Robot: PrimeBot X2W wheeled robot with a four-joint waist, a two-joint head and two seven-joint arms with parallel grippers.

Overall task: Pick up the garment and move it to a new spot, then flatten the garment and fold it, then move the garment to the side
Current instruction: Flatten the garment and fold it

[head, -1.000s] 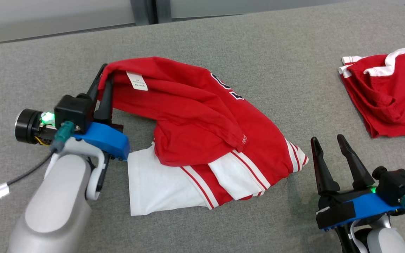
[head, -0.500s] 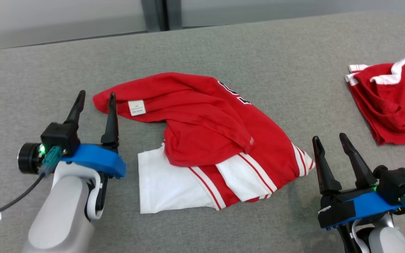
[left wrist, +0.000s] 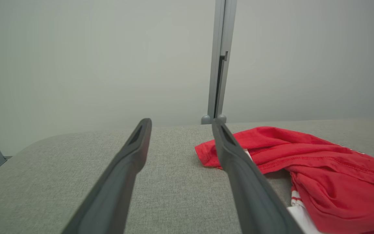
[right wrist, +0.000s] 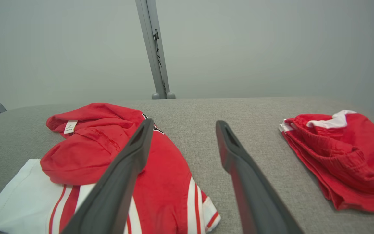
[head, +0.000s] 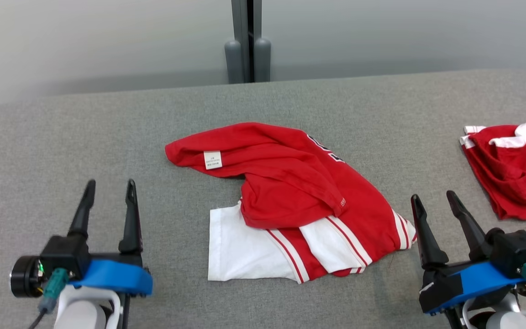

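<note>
Grey woven cloth (head: 85, 128) covers the wide table, with a pale wall and a grey post (head: 247, 41) standing behind it. On the cloth lies the red and white garment (head: 299, 183), bunched and partly doubled over itself, with nothing holding it. Its white label (head: 213, 160) faces up on the red flap at the garment's far left corner. A plain white panel (head: 240, 246) spreads from under the garment's near left side.

A second ago the left gripper (head: 110, 183) had that labelled flap pinched and raised off the cloth. Half a second ago it had let go and stood right beside the flap. Now it sits well apart from the garment, back on the near left, its two dark fingers spread with only bare cloth between them. The flap has settled flat.

The right gripper (head: 433, 196) stays where it was, just beside the garment's striped near right edge and not touching it, fingers parted and holding nothing.

Another red garment (head: 514, 173) with white trim lies well to the right of the first, as before.

The head camera has tipped up since then, so more wall shows above the garment.
</note>
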